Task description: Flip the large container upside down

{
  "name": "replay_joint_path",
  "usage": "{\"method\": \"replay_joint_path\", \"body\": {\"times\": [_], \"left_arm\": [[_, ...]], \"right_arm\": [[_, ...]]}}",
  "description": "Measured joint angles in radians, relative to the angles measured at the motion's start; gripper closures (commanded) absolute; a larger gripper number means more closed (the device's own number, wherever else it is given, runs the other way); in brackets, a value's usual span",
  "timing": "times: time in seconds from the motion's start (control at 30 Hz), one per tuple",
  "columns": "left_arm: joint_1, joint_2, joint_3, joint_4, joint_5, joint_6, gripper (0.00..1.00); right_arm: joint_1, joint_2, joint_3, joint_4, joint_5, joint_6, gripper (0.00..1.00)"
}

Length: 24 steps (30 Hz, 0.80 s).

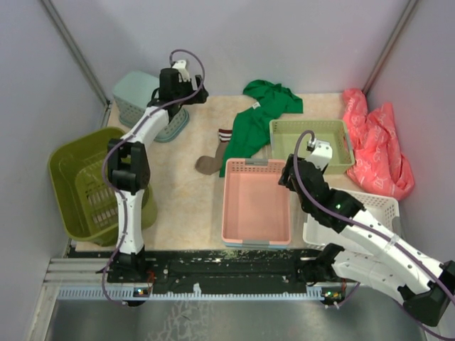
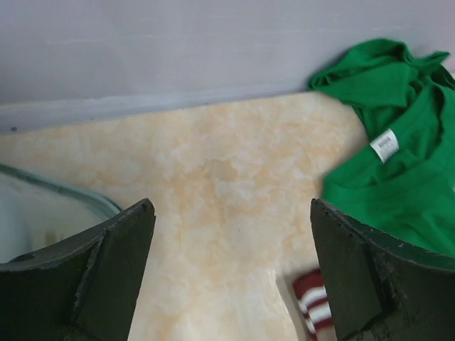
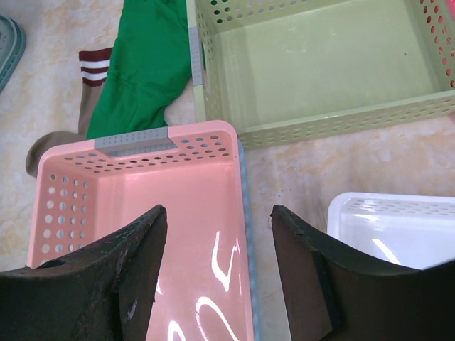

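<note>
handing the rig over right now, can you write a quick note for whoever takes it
Left pincer: open, empty, over bare table at the far back, near the teal basket.
Right pincer: open, empty, above the right rim of the pink tray.
Large container: olive-green basket at the table's left edge, tilted, opening visible from above. Neither pincer touches it.
Done: nothing to show for the flip.
Left: grasp the large container and turn it upside down.
</note>
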Motion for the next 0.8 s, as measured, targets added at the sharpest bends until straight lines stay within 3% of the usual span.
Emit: {"method": "replay_joint_path", "body": {"times": [0.43, 0.6, 0.8], "left_arm": [[-0.087, -0.637, -0.464, -0.048, 0.015, 0.014, 0.04], [-0.086, -0.652, -0.474, -0.107, -0.051, 0.064, 0.04], [-0.084, -0.537, -0.473, -0.138, -0.055, 0.089, 0.03]], "right_arm": [[0.0, 0.067, 0.0, 0.093, -0.018, -0.013, 0.38], [0.0, 0.09, 0.0, 0.127, -0.05, -0.023, 0.37], [0.0, 0.083, 0.0, 0.14, -0.068, -0.034, 0.36]]}}
